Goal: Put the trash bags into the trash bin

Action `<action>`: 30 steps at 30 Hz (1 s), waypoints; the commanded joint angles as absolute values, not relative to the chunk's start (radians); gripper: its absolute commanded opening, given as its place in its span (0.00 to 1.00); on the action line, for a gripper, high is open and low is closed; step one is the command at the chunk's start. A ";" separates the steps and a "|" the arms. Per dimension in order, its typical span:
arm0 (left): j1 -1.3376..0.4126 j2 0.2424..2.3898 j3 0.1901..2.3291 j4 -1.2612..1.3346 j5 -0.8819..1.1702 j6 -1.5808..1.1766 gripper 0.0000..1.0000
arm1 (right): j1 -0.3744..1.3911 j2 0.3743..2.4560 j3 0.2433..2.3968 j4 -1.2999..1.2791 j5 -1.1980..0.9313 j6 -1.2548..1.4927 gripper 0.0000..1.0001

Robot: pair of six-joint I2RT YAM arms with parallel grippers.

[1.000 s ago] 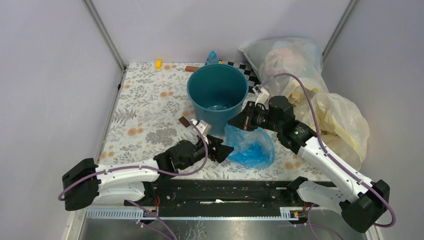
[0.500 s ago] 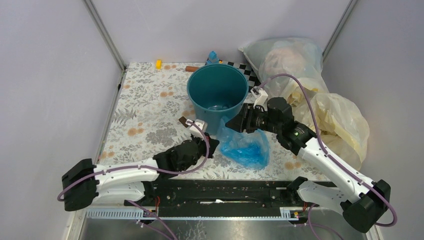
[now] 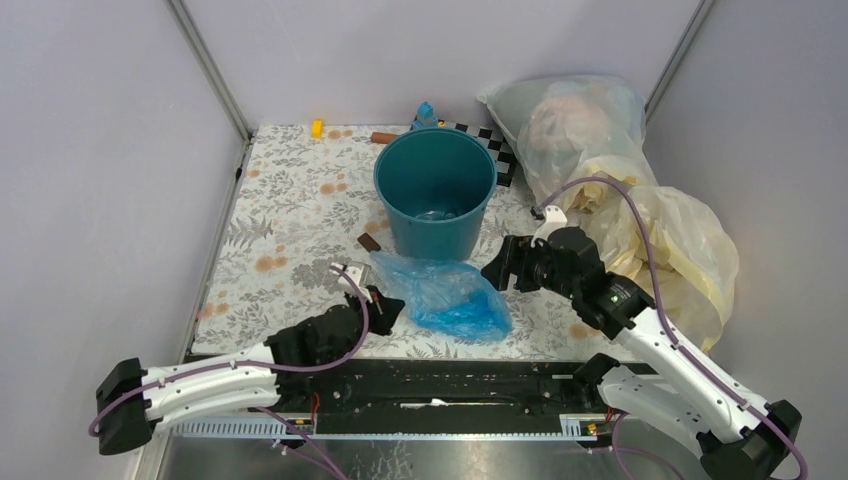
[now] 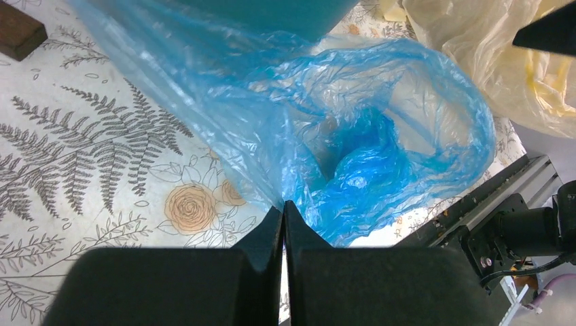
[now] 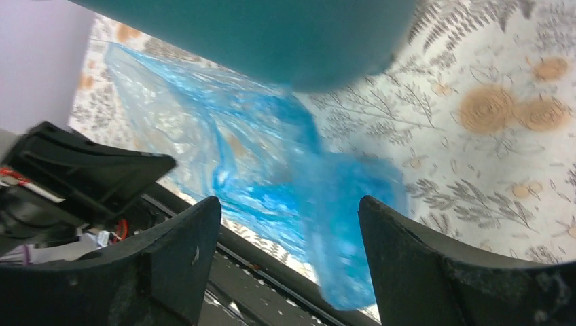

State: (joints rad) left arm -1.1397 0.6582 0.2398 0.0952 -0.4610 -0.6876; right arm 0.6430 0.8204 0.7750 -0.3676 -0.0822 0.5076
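Note:
The trash bag is a crinkly blue translucent bag hanging from my left gripper over the flowered table, just in front of the teal trash bin. My left gripper is shut on the bag's left edge; in the left wrist view the left gripper pinches the pale film of the trash bag, which spreads away below the trash bin. My right gripper stands open to the right of the bag. In the right wrist view the right gripper has wide-apart fingers with nothing held, beside the trash bag and the trash bin.
A large clear stuffed bag and pale-yellow bags crowd the back right, behind my right arm. A small brown block lies left of the bin's base. A yellow piece and a brown stick lie along the far edge.
My right gripper opened, let go of the blue bag and drew back to the right. My left gripper shut on the bag's edge and pulled it left and nearer; the bag now hangs from it.

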 commanded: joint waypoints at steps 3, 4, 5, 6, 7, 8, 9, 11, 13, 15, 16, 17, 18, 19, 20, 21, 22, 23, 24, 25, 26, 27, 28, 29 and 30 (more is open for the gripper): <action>-1.140 0.594 0.199 0.064 -0.501 -0.737 0.00 | 0.649 0.784 0.682 -0.421 -0.019 0.502 0.75; -1.140 0.596 0.197 0.065 -0.504 -0.740 0.00 | 0.649 0.782 0.669 -0.422 -0.033 0.502 0.73; -1.140 0.600 0.197 0.065 -0.506 -0.744 0.00 | 0.649 0.780 0.657 -0.419 -0.051 0.500 0.72; -1.140 0.608 0.196 0.062 -0.507 -0.747 0.00 | 0.649 0.777 0.639 -0.412 -0.076 0.497 0.70; -1.140 0.614 0.197 0.062 -0.506 -0.750 0.00 | 0.649 0.776 0.625 -0.400 -0.106 0.492 0.69; -1.140 0.622 0.197 0.065 -0.506 -0.750 0.00 | 0.650 0.776 0.612 -0.387 -0.139 0.488 0.69; -1.140 0.631 0.196 0.068 -0.505 -0.750 0.00 | 0.650 0.776 0.602 -0.375 -0.175 0.485 0.68; -1.140 0.645 0.199 0.074 -0.507 -0.748 0.00 | 0.649 0.779 0.590 -0.353 -0.242 0.476 0.68; -1.140 0.656 0.206 0.072 -0.506 -0.747 0.00 | 0.650 0.784 0.586 -0.333 -0.289 0.468 0.68; -1.140 0.661 0.210 0.075 -0.502 -0.746 0.00 | 0.650 0.795 0.591 -0.324 -0.326 0.450 0.68; -1.140 0.662 0.211 0.079 -0.502 -0.743 0.00 | 0.649 0.804 0.597 -0.319 -0.350 0.439 0.68; -1.140 0.664 0.211 0.080 -0.505 -0.743 0.00 | 0.650 0.814 0.605 -0.315 -0.370 0.429 0.68; -1.140 0.666 0.214 0.079 -0.509 -0.744 0.00 | 0.650 0.826 0.614 -0.315 -0.377 0.421 0.68; -1.140 0.666 0.218 0.075 -0.510 -0.745 0.00 | 0.649 0.840 0.623 -0.316 -0.375 0.410 0.67; -1.140 0.668 0.224 0.072 -0.511 -0.747 0.00 | 0.650 0.855 0.631 -0.318 -0.370 0.402 0.66; -1.140 0.671 0.229 0.071 -0.508 -0.747 0.00 | 0.649 0.876 0.640 -0.321 -0.360 0.396 0.65; -1.140 0.673 0.236 0.070 -0.506 -0.743 0.00 | 0.650 0.897 0.652 -0.327 -0.352 0.389 0.63; -1.140 0.677 0.247 0.066 -0.504 -0.736 0.00 | 0.649 0.919 0.669 -0.337 -0.346 0.381 0.57; -1.140 0.683 0.265 0.052 -0.507 -0.730 0.00 | 0.650 0.941 0.690 -0.352 -0.340 0.369 0.49; -1.140 0.690 0.284 0.033 -0.512 -0.724 0.00 | 0.649 0.955 0.711 -0.377 -0.326 0.359 0.41; -1.140 0.698 0.305 0.009 -0.517 -0.719 0.00 | 0.649 0.962 0.727 -0.389 -0.312 0.349 0.34; -1.140 0.705 0.322 -0.009 -0.521 -0.718 0.00 | 0.649 0.962 0.736 -0.395 -0.295 0.343 0.27; -1.140 0.711 0.332 -0.030 -0.527 -0.719 0.00 | 0.650 0.952 0.741 -0.395 -0.271 0.344 0.20; -1.140 0.713 0.341 -0.045 -0.531 -0.725 0.00 | 0.649 0.934 0.743 -0.398 -0.231 0.353 0.10; -1.140 0.713 0.351 -0.061 -0.534 -0.732 0.00 | 0.650 0.914 0.747 -0.405 -0.188 0.367 0.02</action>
State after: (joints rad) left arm -1.1397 0.7055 0.2718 -0.0113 -0.4984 -0.7326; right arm 0.6434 0.9638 0.6838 -0.3794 -0.3004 0.3790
